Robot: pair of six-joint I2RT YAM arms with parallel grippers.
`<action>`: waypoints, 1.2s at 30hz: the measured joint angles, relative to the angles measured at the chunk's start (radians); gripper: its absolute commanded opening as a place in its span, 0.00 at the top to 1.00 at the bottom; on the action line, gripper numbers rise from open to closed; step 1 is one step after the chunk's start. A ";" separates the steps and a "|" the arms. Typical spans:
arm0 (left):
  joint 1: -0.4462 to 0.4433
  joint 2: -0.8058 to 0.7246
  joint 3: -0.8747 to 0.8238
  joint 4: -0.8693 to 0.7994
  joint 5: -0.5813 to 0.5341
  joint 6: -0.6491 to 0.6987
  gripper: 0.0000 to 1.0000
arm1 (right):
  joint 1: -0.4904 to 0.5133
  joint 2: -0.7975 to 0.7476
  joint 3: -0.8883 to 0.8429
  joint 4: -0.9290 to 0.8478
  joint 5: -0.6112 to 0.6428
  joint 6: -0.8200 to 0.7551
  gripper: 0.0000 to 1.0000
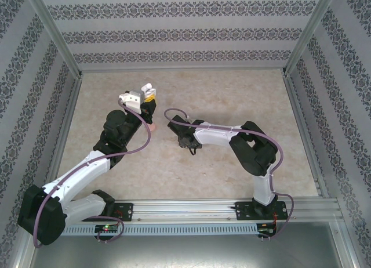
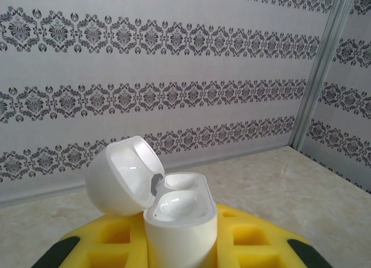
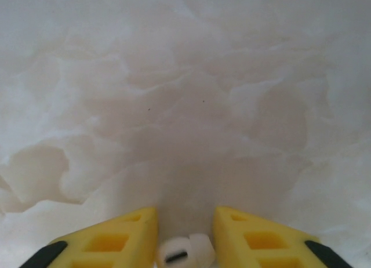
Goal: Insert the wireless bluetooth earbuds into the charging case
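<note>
Left arm (image 1: pixel 75 180) and right arm (image 1: pixel 218 134) white-and-black; purple cables (image 1: pixel 149 134); yellow fingers (image 3: pixel 110 240), black at their outer sides.

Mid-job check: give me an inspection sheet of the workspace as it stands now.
Surface: pale marbled table.
Job's things: white charging case, upright, lid open; white earbud low over the table.
Clutter: small pinkish speck by the left arm, unidentifiable.
End effectors: left end effector shut on the charging case; right end effector straddles the earbud, grip unclear.
Cables: purple cables along both arms.
Surroundings: patterned walls, metal frame.
</note>
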 measured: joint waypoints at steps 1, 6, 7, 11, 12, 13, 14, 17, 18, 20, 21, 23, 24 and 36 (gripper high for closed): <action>0.000 0.000 0.000 0.000 0.000 0.000 1.00 | 0.001 0.002 0.005 -0.002 0.000 0.000 0.63; 0.000 0.007 0.002 0.000 0.000 0.000 1.00 | 0.002 0.011 0.019 -0.016 0.000 0.005 0.62; 0.000 0.008 0.002 0.000 0.000 0.000 1.00 | 0.002 0.013 0.022 -0.019 0.000 0.008 0.62; 0.000 0.008 0.002 0.000 0.000 0.000 1.00 | 0.002 0.016 0.028 -0.029 0.000 0.024 0.62; 0.000 0.008 0.002 0.000 0.000 0.001 1.00 | 0.003 0.016 0.029 -0.031 0.000 0.029 0.61; 0.000 0.009 0.002 0.000 0.000 0.000 1.00 | 0.003 0.016 0.030 -0.031 0.000 0.035 0.60; 0.000 0.009 0.002 0.000 0.000 0.001 1.00 | 0.003 0.016 0.030 -0.032 0.000 0.042 0.59; 0.000 0.010 0.002 0.001 0.000 0.001 1.00 | 0.009 0.016 0.034 -0.050 0.001 0.061 0.59; 0.000 0.010 0.002 0.001 0.000 0.001 1.00 | 0.011 0.016 0.035 -0.058 0.001 0.067 0.59; 0.000 0.010 0.002 0.001 0.000 0.000 1.00 | 0.016 0.016 0.039 -0.074 0.001 0.079 0.59; 0.000 0.010 0.002 0.001 0.000 0.001 1.00 | 0.018 0.016 0.040 -0.084 0.002 0.084 0.60; 0.000 0.010 0.002 0.001 0.000 0.001 1.00 | 0.022 0.017 0.040 -0.090 0.005 0.087 0.61; 0.000 0.011 0.002 0.001 0.000 0.001 1.00 | 0.023 0.017 0.040 -0.091 0.008 0.088 0.62; 0.000 0.013 0.002 0.001 0.000 0.000 1.00 | 0.024 0.038 0.070 -0.118 0.019 0.081 0.66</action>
